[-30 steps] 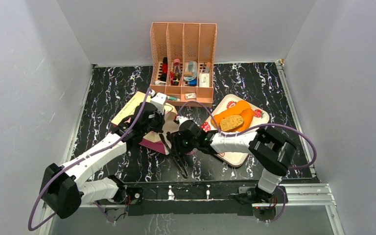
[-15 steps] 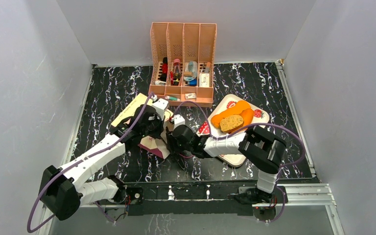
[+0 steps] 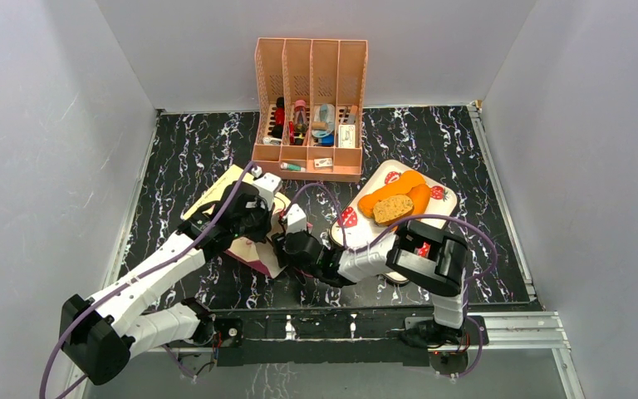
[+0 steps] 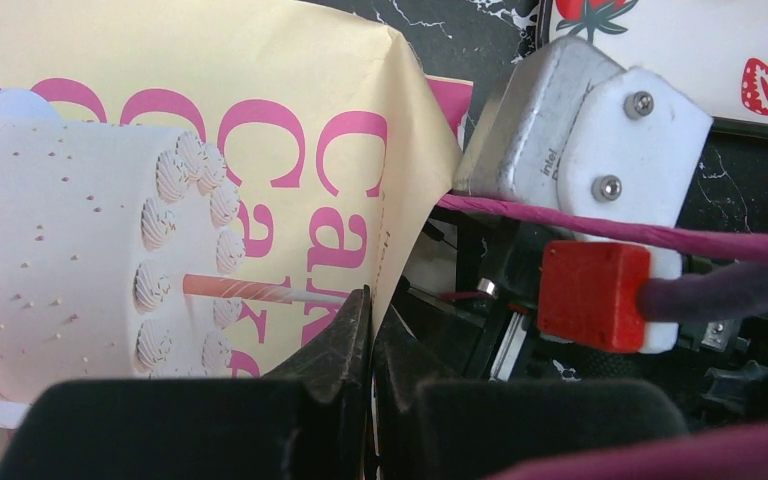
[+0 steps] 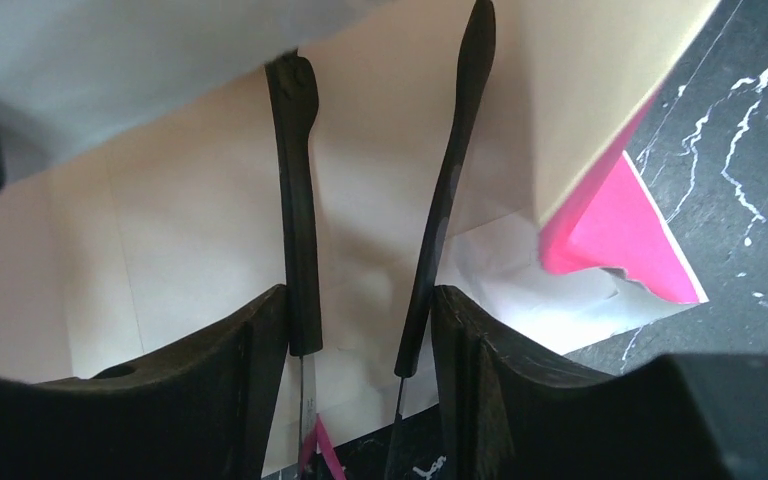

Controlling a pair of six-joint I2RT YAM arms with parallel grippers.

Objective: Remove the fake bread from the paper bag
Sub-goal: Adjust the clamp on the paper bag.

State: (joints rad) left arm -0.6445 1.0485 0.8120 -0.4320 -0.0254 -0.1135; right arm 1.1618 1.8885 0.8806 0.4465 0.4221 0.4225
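Left gripper (image 4: 370,335), fingers pressed together, pinches the bag (image 4: 260,80) rim; right gripper (image 5: 385,45), fingers spread (tongs between them), sits inside the bag mouth, just beside the left.

Cream paper bag (image 4: 260,60) with pink lettering, orange fake bread (image 3: 395,186), black white-veined table (image 3: 183,141).

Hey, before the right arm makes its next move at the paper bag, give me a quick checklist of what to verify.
1. Left gripper pinching the paper bag edge: ok.
2. Right gripper in the bag's mouth: ok.
3. Right jaws apart, tongs between them: ok.
4. Bread within reach inside the bag: cannot tell, only paper shows.
5. Bare room on the tray beside the orange loaves and brown slice: ok.
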